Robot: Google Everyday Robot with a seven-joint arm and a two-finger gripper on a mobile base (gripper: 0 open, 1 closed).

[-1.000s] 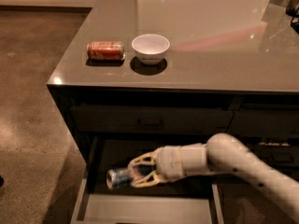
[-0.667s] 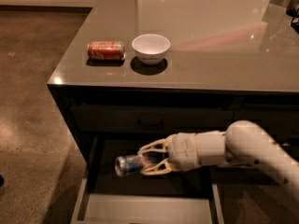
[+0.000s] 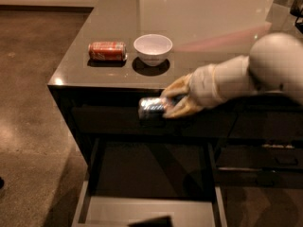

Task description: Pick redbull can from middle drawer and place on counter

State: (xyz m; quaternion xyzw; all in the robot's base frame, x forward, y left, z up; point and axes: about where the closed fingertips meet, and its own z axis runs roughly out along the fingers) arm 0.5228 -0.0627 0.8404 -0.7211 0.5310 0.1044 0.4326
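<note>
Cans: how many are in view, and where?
2. One soda can on the counter beside the bowl; redbull can in the gripper before the counter's edge. The drawer is partly out of view.

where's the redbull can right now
Centre of the camera view: the redbull can is held in the gripper, just below the counter edge, under the bowl and above the open drawer.

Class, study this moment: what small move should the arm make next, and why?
Probably lift straight up a little: the claw, shut on the redbull can, hangs in front of the cabinet just below the counter edge, so the can must clear that edge first.
</note>
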